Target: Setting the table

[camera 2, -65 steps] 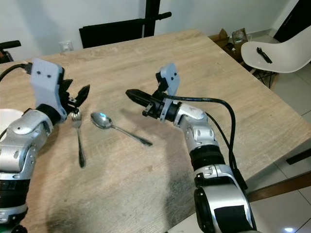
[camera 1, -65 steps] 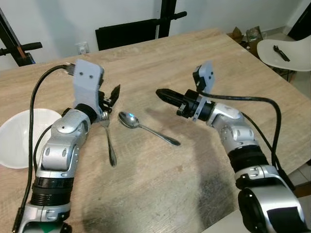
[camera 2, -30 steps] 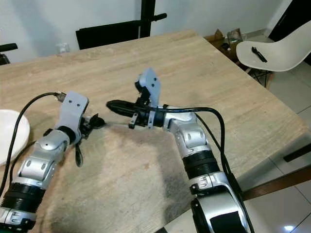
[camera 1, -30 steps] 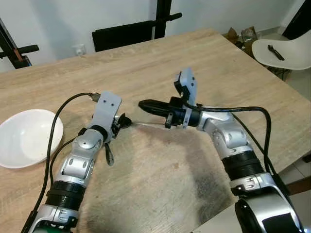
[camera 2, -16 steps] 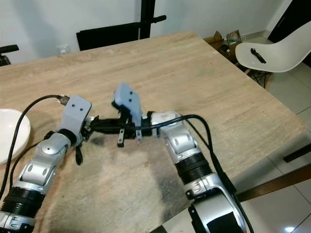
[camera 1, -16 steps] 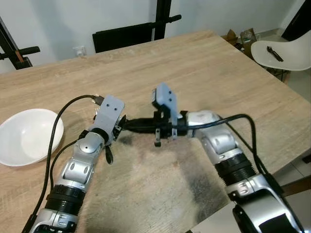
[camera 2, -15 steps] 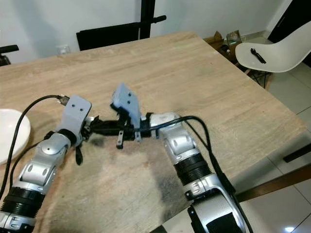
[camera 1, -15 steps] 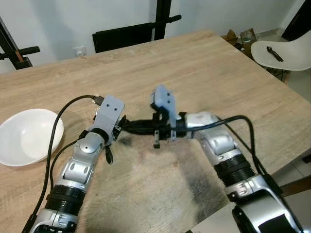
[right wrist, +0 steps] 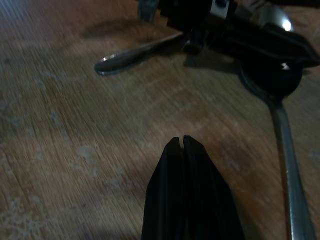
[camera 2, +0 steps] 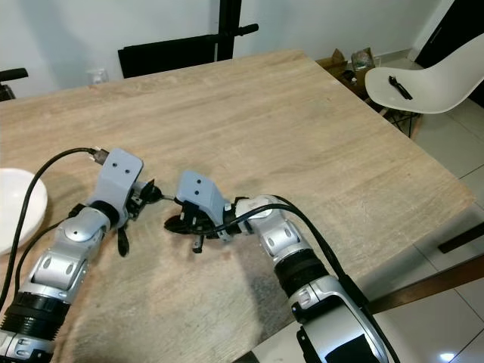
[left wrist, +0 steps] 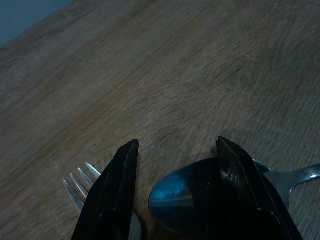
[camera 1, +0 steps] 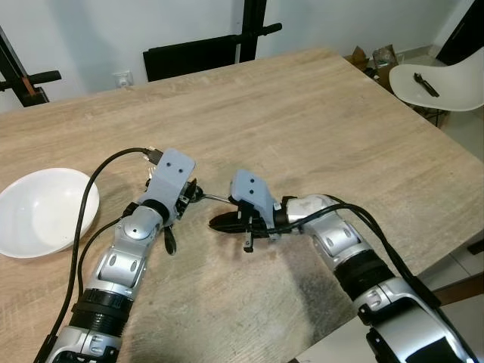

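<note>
Both silver arms are bent in over the pale wooden worktop, and their tips come close to one another near its middle. The left end effector is down at the surface with its two black fingers spread apart. One finger sits over the bowl of the shiny metal spoon and the other sits next to the tines of the metal fork, so the spoon's bowl lies in or under the gap rather than being gripped. From the head cameras, the fork's handle runs back under the left wrist towards the robot, and the spoon's handle points away towards the right arm.

The right end effector lies low over the wood, pointing towards the left one, and its two black fingers are pressed flat together with nothing between them. Its tip is just beside the spoon's handle, on the robot's side of it. It does not touch the handle. A light blue camera housing rides on top of that wrist, and black cables trail back along both arms.

A round white bowl sits on the worktop well off to the robot's left, apart from the cutlery. Beyond the far edge stand a black chair back and a black stand post. A white moulded chair stands off the right corner, with a small dark item on its seat.
</note>
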{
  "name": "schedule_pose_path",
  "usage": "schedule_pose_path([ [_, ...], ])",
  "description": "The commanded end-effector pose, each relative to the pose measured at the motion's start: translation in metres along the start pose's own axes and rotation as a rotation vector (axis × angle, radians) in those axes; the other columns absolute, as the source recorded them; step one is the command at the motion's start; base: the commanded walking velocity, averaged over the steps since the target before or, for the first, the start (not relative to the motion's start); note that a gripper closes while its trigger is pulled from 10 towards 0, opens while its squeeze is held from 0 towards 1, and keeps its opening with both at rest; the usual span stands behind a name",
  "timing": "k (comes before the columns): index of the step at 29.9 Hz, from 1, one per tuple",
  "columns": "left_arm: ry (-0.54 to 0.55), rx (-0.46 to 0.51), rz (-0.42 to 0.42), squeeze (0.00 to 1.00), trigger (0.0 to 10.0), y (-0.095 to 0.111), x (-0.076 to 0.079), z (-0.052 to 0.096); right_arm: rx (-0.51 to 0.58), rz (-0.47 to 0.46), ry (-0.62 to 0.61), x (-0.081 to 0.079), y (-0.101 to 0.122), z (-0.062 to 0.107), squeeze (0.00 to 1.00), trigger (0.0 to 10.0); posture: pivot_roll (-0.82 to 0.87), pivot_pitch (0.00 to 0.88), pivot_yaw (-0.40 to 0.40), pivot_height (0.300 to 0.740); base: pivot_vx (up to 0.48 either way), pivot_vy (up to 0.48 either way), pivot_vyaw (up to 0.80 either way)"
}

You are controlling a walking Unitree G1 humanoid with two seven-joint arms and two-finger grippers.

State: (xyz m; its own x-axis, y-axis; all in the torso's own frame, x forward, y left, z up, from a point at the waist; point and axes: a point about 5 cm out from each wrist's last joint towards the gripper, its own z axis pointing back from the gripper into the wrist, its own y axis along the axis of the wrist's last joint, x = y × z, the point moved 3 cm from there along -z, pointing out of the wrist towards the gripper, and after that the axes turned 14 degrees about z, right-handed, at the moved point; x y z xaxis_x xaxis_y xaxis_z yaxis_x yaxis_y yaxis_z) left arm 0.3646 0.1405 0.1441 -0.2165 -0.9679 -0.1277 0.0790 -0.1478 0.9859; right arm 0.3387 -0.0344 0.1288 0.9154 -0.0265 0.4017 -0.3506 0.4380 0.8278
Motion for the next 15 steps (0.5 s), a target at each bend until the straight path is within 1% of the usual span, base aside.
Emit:
schedule_pose_path([
  [1, -0.004, -0.024, -0.012, 0.0, 10.0, -0.008, 0.001, 0.003, -0.026, 0.019, 0.015, -0.002, -0.003, 0.0, 0.0, 10.0, -0.05, 0.1, -0.018, 0.74, 0.0, 0.0, 0.0],
  [3, -0.012, -0.02, -0.011, 0.0, 10.0, -0.008, 0.003, 0.004, -0.052, 0.014, 0.013, -0.003, -0.011, -0.001, 0.0, 10.0, -0.05, 0.1, -0.018, 0.74, 0.0, 0.0, 0.0],
  [7, -0.014, -0.018, -0.009, 0.0, 10.0, -0.007, 0.003, 0.004, -0.042, -0.033, 0.03, -0.006, -0.015, -0.001, 0.0, 10.0, -0.05, 0.1, -0.018, 0.74, 0.0, 0.0, 0.0],
  [8, -0.013, -0.018, -0.009, 0.0, 10.0, -0.007, 0.003, 0.004, -0.031, -0.049, 0.039, -0.008, -0.015, -0.002, 0.0, 8.1, -0.05, 0.1, -0.018, 0.74, 0.0, 0.0, 0.0],
  [9, -0.013, -0.018, -0.009, 0.0, 10.0, -0.007, 0.003, 0.004, -0.02, -0.061, 0.047, -0.009, -0.015, -0.001, 0.0, 0.0, -0.04, 0.099, -0.021, 0.74, 0.0, 0.0, 0.0],
  [15, -0.014, -0.017, -0.009, 0.0, 10.0, -0.007, 0.003, 0.004, 0.019, -0.083, 0.06, -0.008, -0.012, -0.001, 0.0, 0.0, -0.04, 0.098, -0.019, 0.74, 0.0, 0.0, 0.0],
])
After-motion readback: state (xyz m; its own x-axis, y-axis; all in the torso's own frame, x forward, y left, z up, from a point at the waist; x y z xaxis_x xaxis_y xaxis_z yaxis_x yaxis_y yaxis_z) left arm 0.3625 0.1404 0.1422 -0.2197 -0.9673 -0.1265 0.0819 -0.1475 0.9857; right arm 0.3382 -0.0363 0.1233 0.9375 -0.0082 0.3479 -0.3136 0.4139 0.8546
